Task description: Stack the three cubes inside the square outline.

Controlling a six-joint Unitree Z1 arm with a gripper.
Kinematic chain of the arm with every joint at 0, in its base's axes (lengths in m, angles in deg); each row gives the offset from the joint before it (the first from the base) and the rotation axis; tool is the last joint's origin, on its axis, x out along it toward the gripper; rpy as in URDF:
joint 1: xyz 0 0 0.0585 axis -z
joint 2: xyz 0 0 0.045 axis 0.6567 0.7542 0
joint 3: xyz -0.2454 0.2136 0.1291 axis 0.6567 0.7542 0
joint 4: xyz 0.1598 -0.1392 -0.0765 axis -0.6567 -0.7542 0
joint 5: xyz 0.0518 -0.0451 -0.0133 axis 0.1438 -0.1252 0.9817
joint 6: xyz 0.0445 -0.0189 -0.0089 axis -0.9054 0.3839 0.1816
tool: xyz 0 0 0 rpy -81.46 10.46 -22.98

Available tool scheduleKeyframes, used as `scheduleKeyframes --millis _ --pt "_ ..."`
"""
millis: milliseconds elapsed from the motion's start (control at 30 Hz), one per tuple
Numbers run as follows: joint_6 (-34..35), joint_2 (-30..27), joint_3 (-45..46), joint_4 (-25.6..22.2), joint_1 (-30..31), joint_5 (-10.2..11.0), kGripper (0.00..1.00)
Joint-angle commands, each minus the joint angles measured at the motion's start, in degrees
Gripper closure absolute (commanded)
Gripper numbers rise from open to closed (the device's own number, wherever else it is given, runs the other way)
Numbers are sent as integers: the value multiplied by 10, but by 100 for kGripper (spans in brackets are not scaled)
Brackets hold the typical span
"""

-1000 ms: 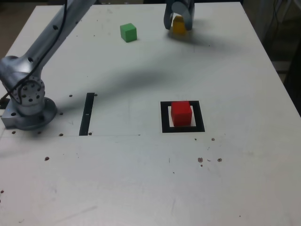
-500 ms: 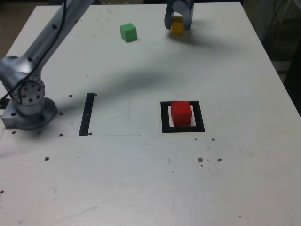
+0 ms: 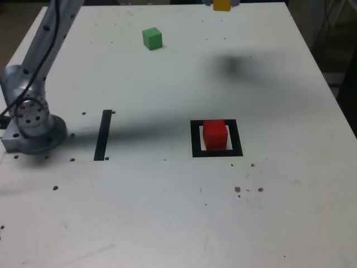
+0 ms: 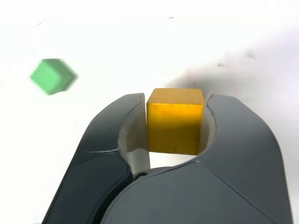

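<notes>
Above the table [image 3: 167,195], well apart from the square outline [image 3: 197,146], the gripper [image 4: 176,122] is clamped on the yellow cube [image 4: 175,128], which has been lifted off the surface since a half second ago. Inside the square outline the red cube [image 3: 215,134] is seated as the base, so transport onto it is probably next. Beyond the square outline, toward the exterior view's upper left, the green cube [image 3: 152,38] is left unstacked.

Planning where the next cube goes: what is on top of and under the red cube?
Nothing sits on the red cube. Under it lies the pale centre of the square outline; the patch its base covers cannot be seen.
</notes>
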Motion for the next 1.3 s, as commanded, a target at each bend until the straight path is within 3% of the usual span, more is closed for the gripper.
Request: scheduleKeyframes --millis 0,333,700,900,1267 --pt "36 -35 39 -12 39 -5 81" --pt "266 -144 222 -16 214 -37 81" --pt "504 -150 282 8 374 -108 81" --pt "552 -139 310 43 399 -114 81" --pt "567 -122 378 115 396 -107 81"
